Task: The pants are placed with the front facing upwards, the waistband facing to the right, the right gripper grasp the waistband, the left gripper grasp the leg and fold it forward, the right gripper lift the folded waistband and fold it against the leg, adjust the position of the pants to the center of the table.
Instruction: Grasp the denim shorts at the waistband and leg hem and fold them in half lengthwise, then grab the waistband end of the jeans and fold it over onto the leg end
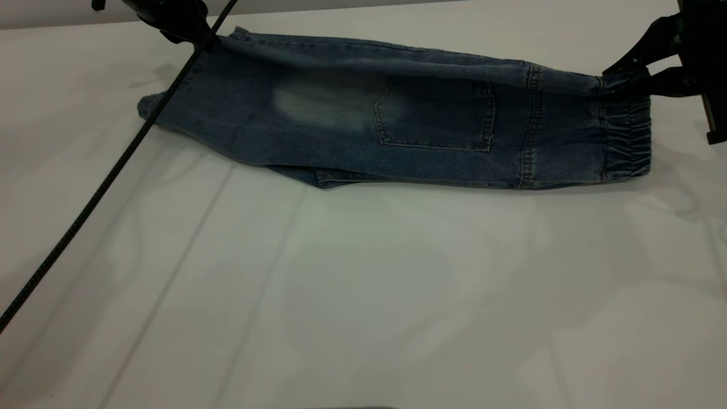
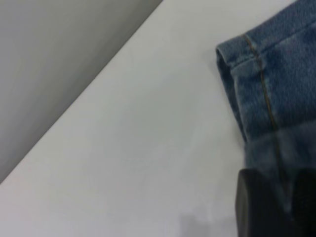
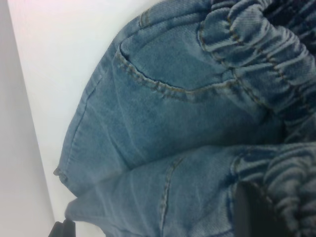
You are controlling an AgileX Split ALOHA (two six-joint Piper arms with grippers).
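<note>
White tabletop fills nearly all we see — the table (image 1: pixel 363 295) is broad and smooth, with faint creases running across its cover. On its far half lie the pants (image 1: pixel 397 125), folded lengthwise so that one leg lies over the other, a patch back pocket (image 1: pixel 434 116) and a pale faded oval facing up. They stretch across the table, leg ends toward the left and the waistband (image 1: pixel 625 139) at the right, its gathered elastic ruched in tight ridges.

At the far right edge we find the right gripper (image 1: pixel 627 79), its black fingers pinched onto the upper corner of the waistband, lifting that corner slightly off the surface; the right wrist view shows the ruched denim bunched right up against it. At the far left, the left gripper (image 1: pixel 199 37) sits at the upper corner of the leg hem, touching the cloth — we cannot tell whether its fingers are clamped on the fabric or merely resting there. A black cable (image 1: pixel 108 182) runs from that arm diagonally down across the table's left side.
</note>
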